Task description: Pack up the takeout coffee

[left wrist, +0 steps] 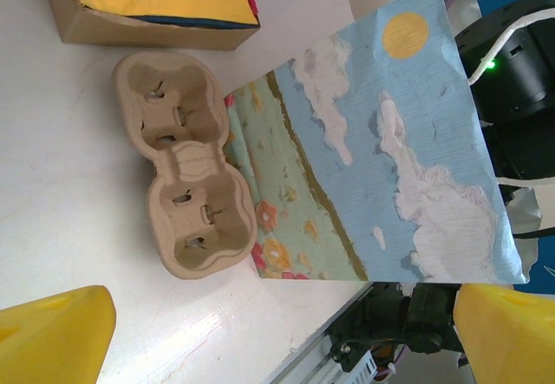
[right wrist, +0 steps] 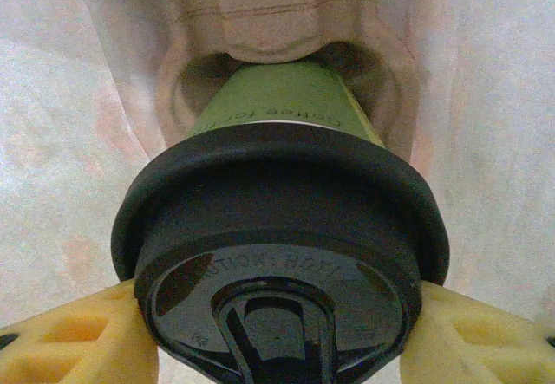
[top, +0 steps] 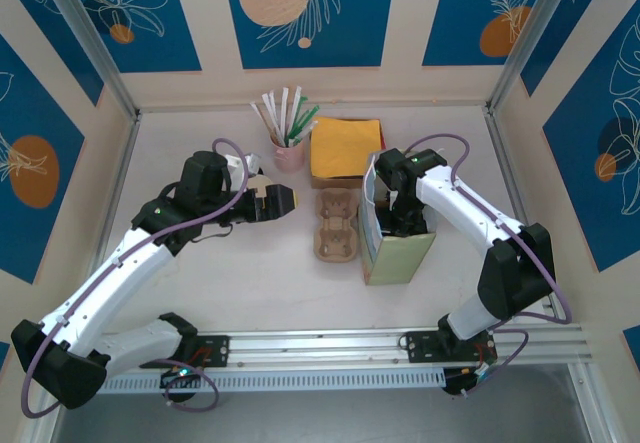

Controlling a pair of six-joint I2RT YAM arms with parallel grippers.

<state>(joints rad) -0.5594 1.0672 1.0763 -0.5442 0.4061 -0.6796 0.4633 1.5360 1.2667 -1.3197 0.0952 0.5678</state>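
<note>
The takeout coffee (right wrist: 276, 107), an olive-green cup with a black lid (right wrist: 277, 219), stands with its base in a pocket of a cardboard carrier (right wrist: 260, 16) inside the paper bag (top: 402, 251). My right gripper (right wrist: 277, 336) is shut on it, a yellow finger (right wrist: 65, 341) pressed against each side of the lid. In the top view the right gripper (top: 400, 215) reaches down into the bag's mouth. My left gripper (top: 283, 200) hovers open and holds nothing, left of a second, empty carrier (top: 337, 225) on the table. Its yellow fingertips (left wrist: 52, 332) frame the carrier (left wrist: 192, 163) and the bag (left wrist: 390, 141).
A pink cup of straws (top: 289, 151) and a box of yellow napkins (top: 343, 150) stand at the back behind the empty carrier. The napkin box (left wrist: 147, 7) lies just beyond that carrier. The aluminium rail (top: 320, 348) runs along the near edge.
</note>
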